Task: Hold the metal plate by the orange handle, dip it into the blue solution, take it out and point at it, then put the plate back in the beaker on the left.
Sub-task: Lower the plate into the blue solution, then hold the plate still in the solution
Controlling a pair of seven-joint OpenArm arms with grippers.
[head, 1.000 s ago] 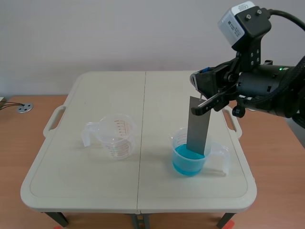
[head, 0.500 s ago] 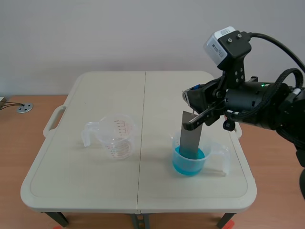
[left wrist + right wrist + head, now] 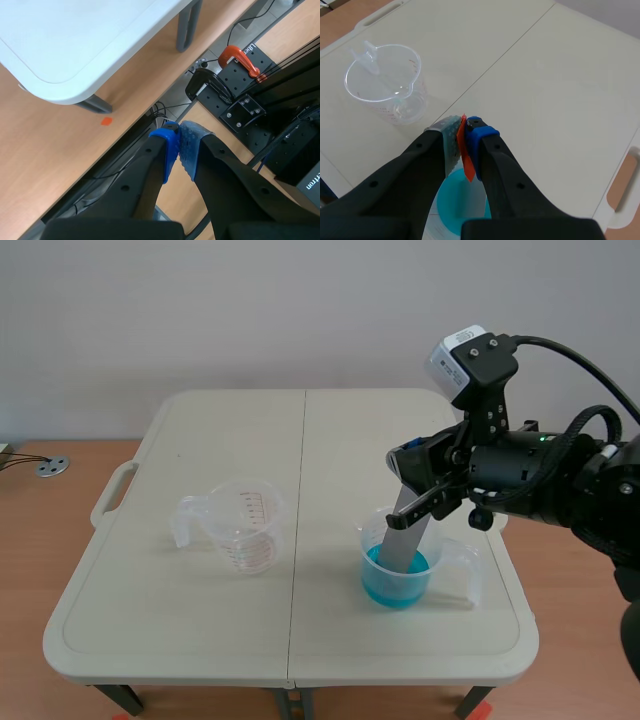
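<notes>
A grey metal plate [image 3: 409, 540] stands tilted in the beaker of blue solution [image 3: 397, 570] at the table's right, its lower end in the liquid. My right gripper [image 3: 420, 495] is shut on the plate's orange handle [image 3: 465, 148], which shows as a thin orange strip between the pads. Right under the gripper lies the blue solution [image 3: 459, 206]. An empty clear beaker [image 3: 244, 525] stands at the table's left; it also shows in the right wrist view as the clear beaker [image 3: 387, 82] ahead of the gripper. My left gripper [image 3: 179, 150] is shut on nothing, off the table, over the floor.
The folding table [image 3: 200, 630] has a centre seam and side handles [image 3: 112, 495]. A table corner [image 3: 65, 60], an orange clamp [image 3: 241, 57] and black mounting hardware lie beneath the left gripper.
My right gripper has come down and slightly left with the plate, pushing it deeper into the blue solution and tilting it. The left beaker has not moved.
</notes>
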